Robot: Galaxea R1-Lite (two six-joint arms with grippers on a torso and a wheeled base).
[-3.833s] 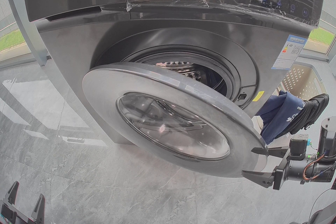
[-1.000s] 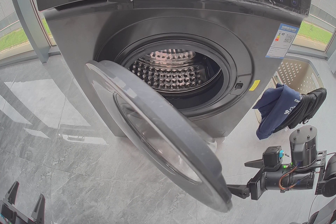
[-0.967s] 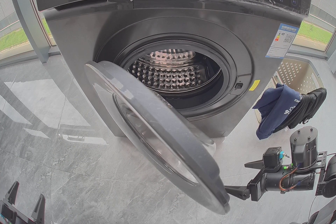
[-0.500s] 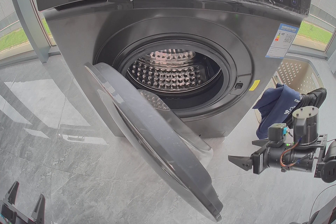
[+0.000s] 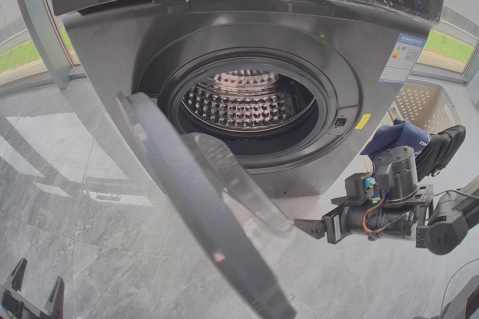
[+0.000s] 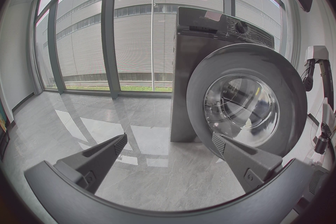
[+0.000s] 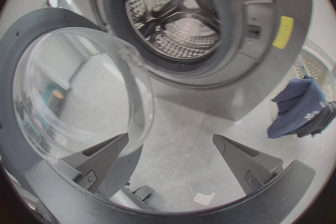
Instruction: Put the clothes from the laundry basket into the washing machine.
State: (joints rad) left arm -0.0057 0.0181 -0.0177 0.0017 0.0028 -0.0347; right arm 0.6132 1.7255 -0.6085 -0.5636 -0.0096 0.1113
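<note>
— step in hand?
— door [image 5: 199, 195] of washing machine [image 5: 279, 31] open wide; no loading yet. next: reach to laundry basket [image 5: 429, 105] at machine's right, pinch blue garment [image 5: 399, 135] draped on its rim beside black garment [image 5: 446, 145].
— pose?
— right gripper [image 7: 169, 138]: low, tilted steeply down, near door edge, spread, empty. left gripper [image 6: 168, 137]: low, far left, spread, empty.

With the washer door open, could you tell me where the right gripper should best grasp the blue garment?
Probably the bunched fold of the blue garment hanging outside the laundry basket rim; bring the open right gripper from the washer side, where the cloth hangs free.
</note>
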